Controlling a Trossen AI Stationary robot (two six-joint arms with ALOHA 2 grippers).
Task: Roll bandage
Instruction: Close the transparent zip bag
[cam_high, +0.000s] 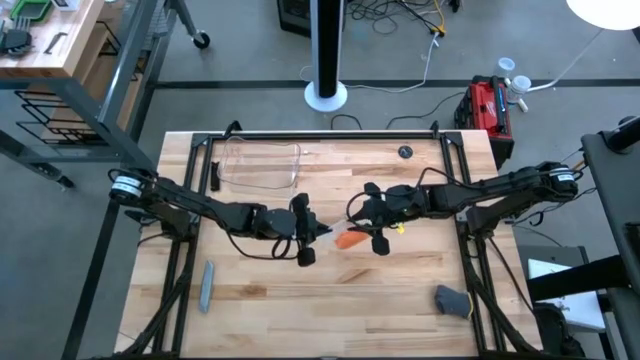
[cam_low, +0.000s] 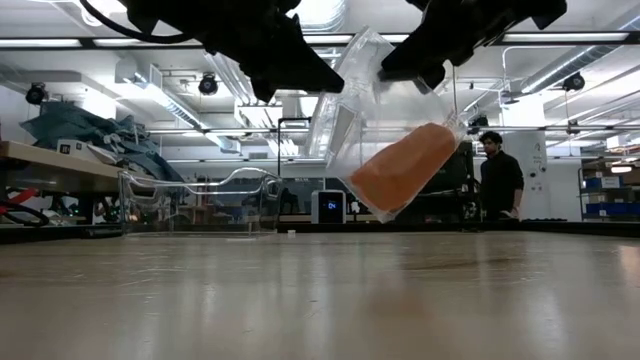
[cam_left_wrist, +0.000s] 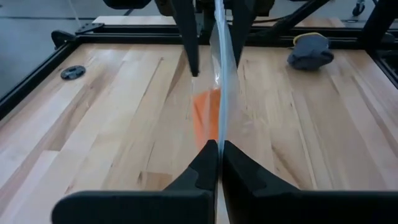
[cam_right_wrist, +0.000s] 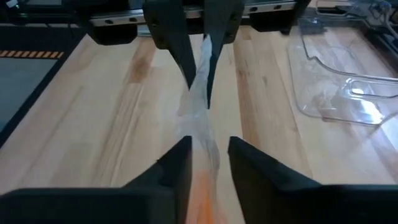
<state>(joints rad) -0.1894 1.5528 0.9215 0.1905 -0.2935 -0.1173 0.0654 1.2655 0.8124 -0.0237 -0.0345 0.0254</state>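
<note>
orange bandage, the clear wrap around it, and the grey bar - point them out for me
orange bandage (cam_low: 400, 168), low view, middle of the orange roll inside the wrap.
clear plastic wrap (cam_low: 362, 75), low view, upper clear part above the bandage.
grey bar (cam_high: 206, 285), high view, middle of its length.

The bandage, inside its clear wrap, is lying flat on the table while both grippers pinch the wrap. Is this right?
Not quite. The low view shows the bandage in the wrap hanging in the air, clear of the table, not lying on it. The rest holds: the left gripper and the right gripper both hold the wrap.
</note>
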